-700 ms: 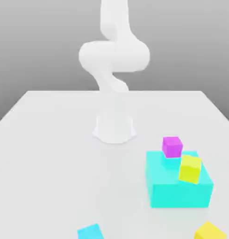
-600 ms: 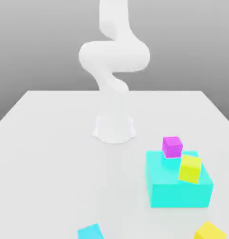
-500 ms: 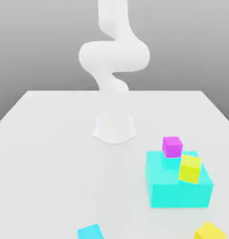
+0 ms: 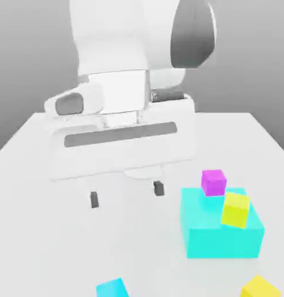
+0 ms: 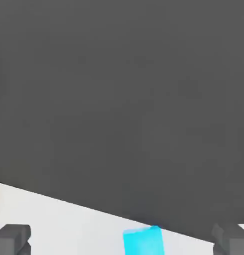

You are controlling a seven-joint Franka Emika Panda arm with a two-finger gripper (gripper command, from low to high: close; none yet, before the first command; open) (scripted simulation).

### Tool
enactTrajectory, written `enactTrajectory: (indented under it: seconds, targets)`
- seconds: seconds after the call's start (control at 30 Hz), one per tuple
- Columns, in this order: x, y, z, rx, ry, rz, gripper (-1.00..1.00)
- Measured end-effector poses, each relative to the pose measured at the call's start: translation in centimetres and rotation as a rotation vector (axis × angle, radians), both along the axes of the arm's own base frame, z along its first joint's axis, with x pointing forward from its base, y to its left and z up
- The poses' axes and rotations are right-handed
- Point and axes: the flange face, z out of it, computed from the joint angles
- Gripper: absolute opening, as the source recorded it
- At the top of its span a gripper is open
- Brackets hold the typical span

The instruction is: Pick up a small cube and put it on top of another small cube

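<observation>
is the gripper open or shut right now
Open: the robot's two-finger gripper has its dark fingertips set wide apart, with nothing between them.

Two cameras, one table

We look from the exterior view across the table (image 4: 28, 174), slightly downward, with the gripper (image 4: 127, 194) close before us; the hand view looks out low between the fingertips (image 5: 12, 239), and both views share the small cyan cube (image 4: 112, 288).

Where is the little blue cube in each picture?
Exterior view: the small cyan cube sits on the table at the bottom edge, toward the exterior view's left of the big cyan block.
Hand view: the same cube lies on the table between the open hand's fingertips.
Shared landmark: the white table.
</observation>
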Motion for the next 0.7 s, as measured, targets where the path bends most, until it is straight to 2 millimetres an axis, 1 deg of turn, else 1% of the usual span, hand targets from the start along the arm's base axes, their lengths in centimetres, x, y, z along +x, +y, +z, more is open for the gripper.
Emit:
enactTrajectory:
  seconds: [0.1, 0.23, 0.4, 0.43, 0.6, 0.63, 0.67, 0.7]
  targets:
    - [0.0, -0.6, -5.3, -0.028, 0.070, 0.035, 0.00]
    - [-0.8, -1.6, -12.0, -0.072, 0.162, 0.083, 0.00]
    - [-1.2, -2.0, -19.4, -0.089, 0.192, 0.100, 0.00]
    - [-1.2, -2.0, -20.3, -0.089, 0.193, 0.100, -1.00]
    - [-1.3, -2.0, -20.3, -0.088, 0.195, 0.100, -1.00]
    - [-1.3, -2.0, -20.8, -0.088, 0.195, 0.100, -1.00]
    - [-1.3, -2.0, -20.3, -0.088, 0.194, 0.101, -1.00]
    - [-1.2, -2.0, -19.3, -0.089, 0.194, 0.101, -1.00]
